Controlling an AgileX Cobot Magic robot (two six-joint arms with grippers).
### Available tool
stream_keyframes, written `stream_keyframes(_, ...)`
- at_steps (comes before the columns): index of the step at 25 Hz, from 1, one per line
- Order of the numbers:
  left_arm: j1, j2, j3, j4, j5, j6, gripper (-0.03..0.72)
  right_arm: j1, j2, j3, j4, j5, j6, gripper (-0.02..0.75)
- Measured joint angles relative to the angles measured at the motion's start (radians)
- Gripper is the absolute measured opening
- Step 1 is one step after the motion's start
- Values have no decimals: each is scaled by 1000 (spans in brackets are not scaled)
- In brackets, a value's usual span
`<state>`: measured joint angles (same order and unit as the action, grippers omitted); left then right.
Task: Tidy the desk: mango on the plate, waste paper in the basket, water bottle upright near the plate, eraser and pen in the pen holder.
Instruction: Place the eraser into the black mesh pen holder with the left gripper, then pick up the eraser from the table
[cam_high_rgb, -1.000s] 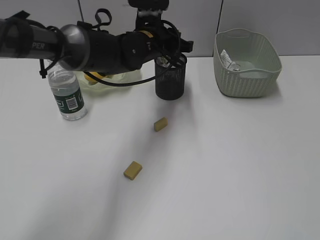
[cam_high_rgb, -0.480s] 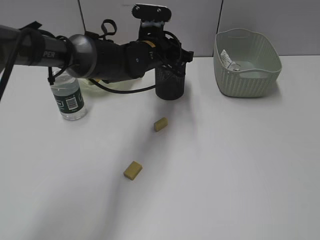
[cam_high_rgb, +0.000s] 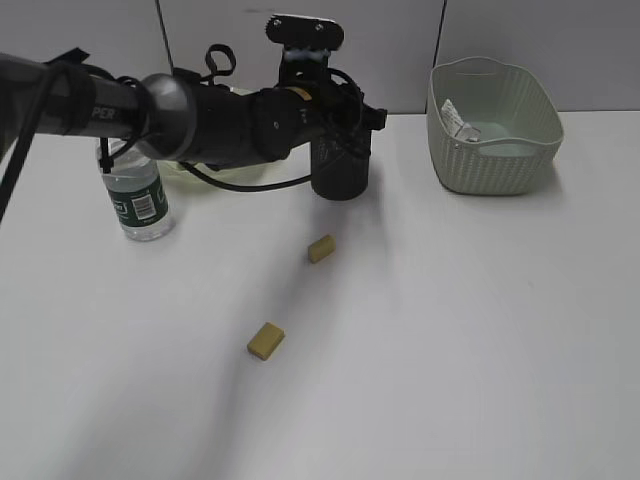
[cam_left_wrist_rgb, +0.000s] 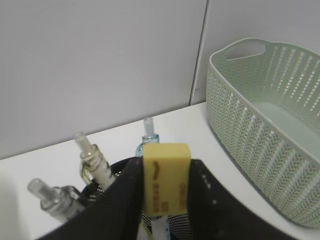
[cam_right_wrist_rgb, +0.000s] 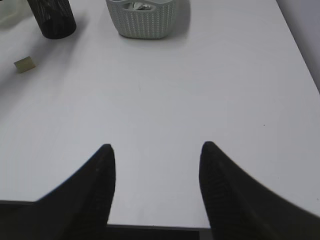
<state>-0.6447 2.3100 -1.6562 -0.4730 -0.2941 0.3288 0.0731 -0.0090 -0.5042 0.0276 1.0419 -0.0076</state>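
Ext. view: the left arm reached across from the left side, its left gripper (cam_high_rgb: 345, 125) poised right over the black mesh pen holder (cam_high_rgb: 340, 172) at the back of the desk (cam_high_rgb: 450, 330). Jaws were hidden by the wrist here, so grip couldn't be read from this angle. Two more yellow erasers lay loose on the desk: the near eraser (cam_high_rgb: 321, 248) just in front of the holder, the far eraser (cam_high_rgb: 265, 340) well toward the camera. The water bottle (cam_high_rgb: 134, 195) stood upright at left. The basket (cam_high_rgb: 493, 130) sat back right w/ the waste paper (cam_high_rgb: 458, 120) inside.

Left wrist view: jaws pinched a yellow eraser (cam_left_wrist_rgb: 165, 177) between them, long axis vertical, hanging directly above the holder's mouth, w/ pens (cam_left_wrist_rgb: 93, 156) sticking up inside. Key relation: eraser straight over the opening, so a release would prob. drop it in. Basket wall sat to the right.

Right wrist view: the right gripper (cam_right_wrist_rgb: 156, 170) was spread open, empty, high over bare desk, well apart from everything. The left arm was clearly nearer the holder and the loose erasers.
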Motion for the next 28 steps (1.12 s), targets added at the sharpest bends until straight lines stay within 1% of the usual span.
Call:
stream_keyframes(6, 0, 0, 0, 0, 0, 0, 412, 0, 0, 0, 0, 0, 0, 432)
stream_keyframes(9, 0, 0, 0, 0, 0, -1, 452, 0, 0, 0, 0, 0, 0, 432)
stream_keyframes(14, 0, -2, 0, 2, 8, -1, 463, 0, 0, 0, 0, 0, 0, 432)
stream_keyframes(18, 0, -40, 0, 43, 73, -1, 465, 0, 0, 0, 0, 0, 0, 432)
stream_keyframes(22, 0, -103, 0, 77, 171, -1, 465, 0, 0, 0, 0, 0, 0, 432)
stream_keyframes(28, 0, -202, 0, 122, 378, -1, 465, 0, 0, 0, 0, 0, 0, 432)
